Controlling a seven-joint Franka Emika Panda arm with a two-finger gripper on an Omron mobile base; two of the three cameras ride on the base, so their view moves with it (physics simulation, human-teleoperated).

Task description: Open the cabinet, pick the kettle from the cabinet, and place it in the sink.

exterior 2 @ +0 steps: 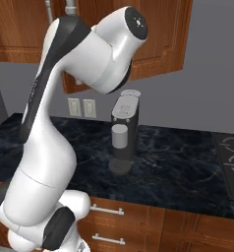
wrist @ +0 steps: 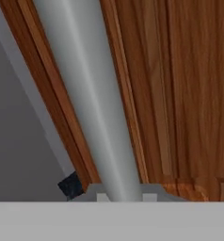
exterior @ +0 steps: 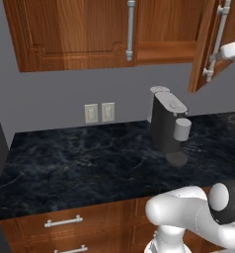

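The cabinet hangs above the counter. Its left door is closed with its bar handle upright. Its right door stands swung out toward me. My gripper is at the lower part of that door's silver handle, shut on it. In the hand view the handle runs close along the door's wood panel. Through the gap between the doors I see a bare strip of shelf. The kettle is hidden. The sink is out of view.
A dark coffee machine stands on the black marble counter, also seen as coffee machine. Wall outlets sit behind it. Lower drawers line the counter front. A cooktop lies at the right. My arm reaches up.
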